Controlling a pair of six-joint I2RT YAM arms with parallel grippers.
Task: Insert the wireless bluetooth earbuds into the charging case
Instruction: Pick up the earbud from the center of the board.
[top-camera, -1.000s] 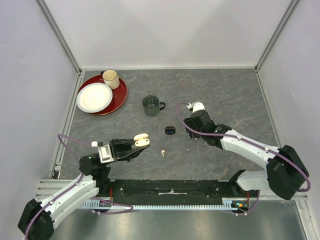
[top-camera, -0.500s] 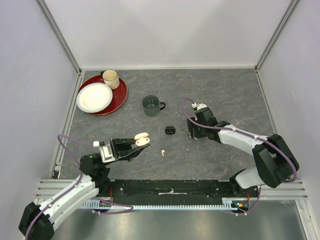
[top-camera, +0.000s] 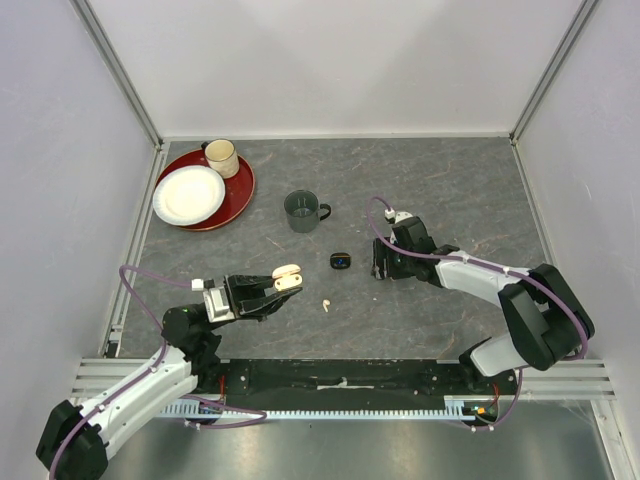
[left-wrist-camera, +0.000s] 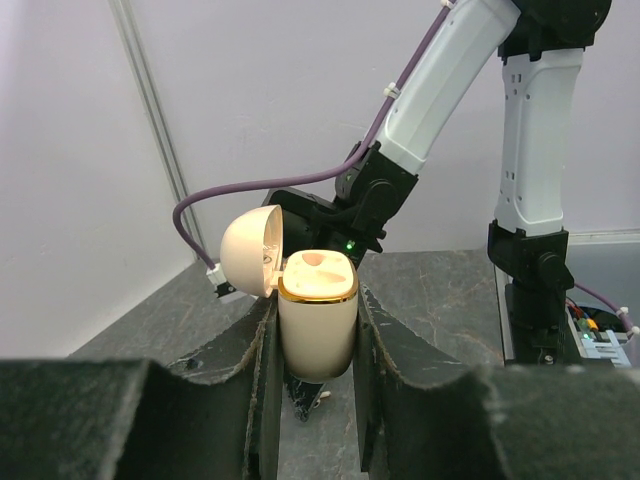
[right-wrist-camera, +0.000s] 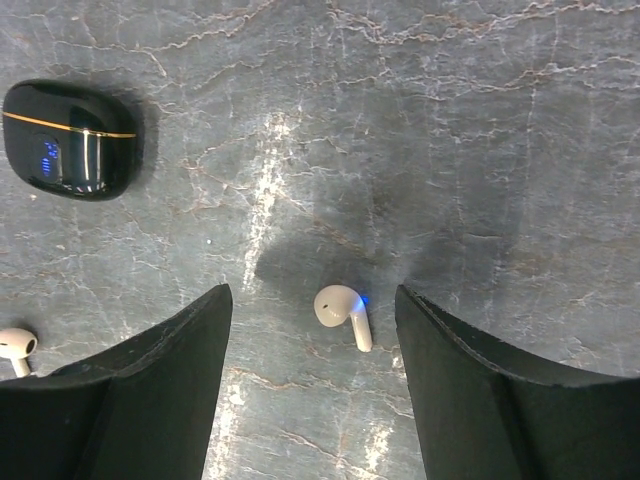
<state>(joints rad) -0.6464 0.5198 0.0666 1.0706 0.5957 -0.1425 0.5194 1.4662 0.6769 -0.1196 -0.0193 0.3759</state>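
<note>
Since your right gripper (right-wrist-camera: 308, 300) hangs wide open with the white earbud (right-wrist-camera: 342, 315) lying between its fingers (right-wrist-camera: 150, 390), the worry is that slick little bud squirting sideways if you close off-centre. Left gripper (left-wrist-camera: 312, 365) is clamped on the cream case (left-wrist-camera: 318, 315), lid open. Black case (right-wrist-camera: 68, 140) and a second bud (right-wrist-camera: 14, 345) sit just left, mug (top-camera: 303, 211) farther off; nothing's in the way, I'd say.

Landmark: mug (top-camera: 303, 211), on the table (top-camera: 450, 180).
- Tray (top-camera: 243, 190): left of mug, slightly behind; plate (top-camera: 188, 195) and cup (top-camera: 221, 157) on it.
- Closed charging case (top-camera: 340, 261): before mug, slightly right.
- First earbud (right-wrist-camera: 343, 312): right of and before mug, on the table between the right gripper (right-wrist-camera: 312, 291)'s spread fingers.
- Second earbud (top-camera: 325, 303): before mug, past the closed charging case.
- Open charging case (top-camera: 286, 278): before mug, slightly left, clamped in the left gripper (left-wrist-camera: 314, 300).
</note>
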